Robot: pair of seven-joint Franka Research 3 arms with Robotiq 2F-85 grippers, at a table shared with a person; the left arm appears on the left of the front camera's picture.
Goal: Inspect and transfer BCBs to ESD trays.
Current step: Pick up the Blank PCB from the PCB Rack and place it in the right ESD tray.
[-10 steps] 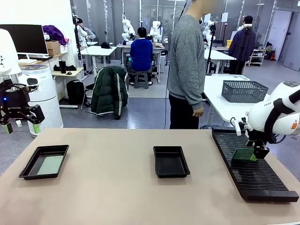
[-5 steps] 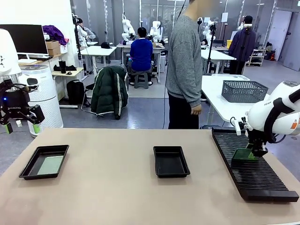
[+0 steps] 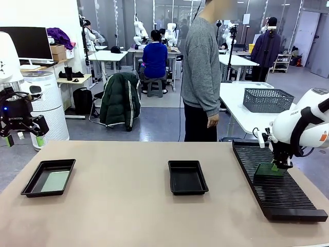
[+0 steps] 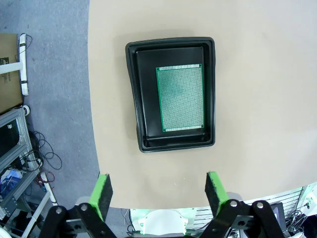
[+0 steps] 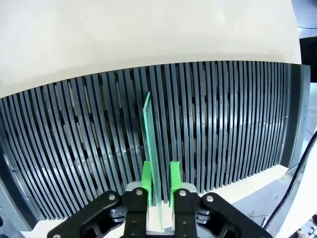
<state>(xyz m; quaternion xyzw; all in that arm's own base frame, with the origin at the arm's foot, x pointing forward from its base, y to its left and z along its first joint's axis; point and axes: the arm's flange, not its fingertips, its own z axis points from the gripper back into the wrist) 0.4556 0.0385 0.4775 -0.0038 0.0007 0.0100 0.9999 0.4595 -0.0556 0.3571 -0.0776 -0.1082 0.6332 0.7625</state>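
A thin green BCB (image 5: 151, 144) is seen standing on edge in a black slotted rack (image 5: 223, 124), its upper edge pinched between the narrow-set jaws of the right gripper (image 5: 161, 183). The board is judged light, stiff and brittle, best taken by its bare edge and lifted straight up, since rack ribs are crowded on both sides of the jaws. The left gripper (image 4: 158, 193) is held wide open and empty; beyond its jaws a second BCB (image 4: 180, 98) is laid flat in an ESD tray (image 4: 143, 99)
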